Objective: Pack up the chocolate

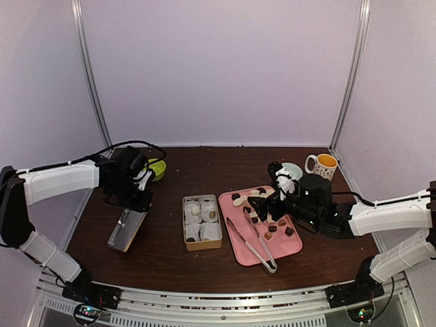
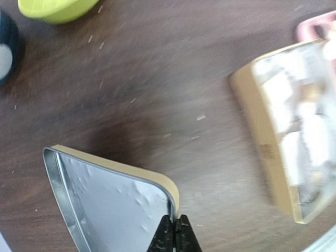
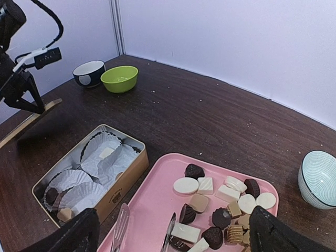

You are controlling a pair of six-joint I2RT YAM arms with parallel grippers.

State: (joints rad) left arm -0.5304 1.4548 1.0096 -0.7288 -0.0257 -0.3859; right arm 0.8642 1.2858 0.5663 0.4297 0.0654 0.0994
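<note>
Top external view, left to right: left gripper [image 1: 128, 212] pinched tight on the rim of a tilted tin lid [image 1: 127, 233]; tan box [image 1: 202, 246] lined with paper cups [image 1: 193, 208]; chocolate [image 1: 272, 228] scattered on the pink tray [image 1: 294, 246] beside metal tongs [image 1: 252, 245]; right gripper [image 1: 268, 194] spread wide above the tray.

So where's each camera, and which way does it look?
Top external: high behind, looking down on the table; both arms show.
Left wrist: faces down at the lid pinched in the shut left end effector.
Right wrist: looks low across the pink tray of chocolate; open right end effector frames it.
All three show the tan box.
</note>
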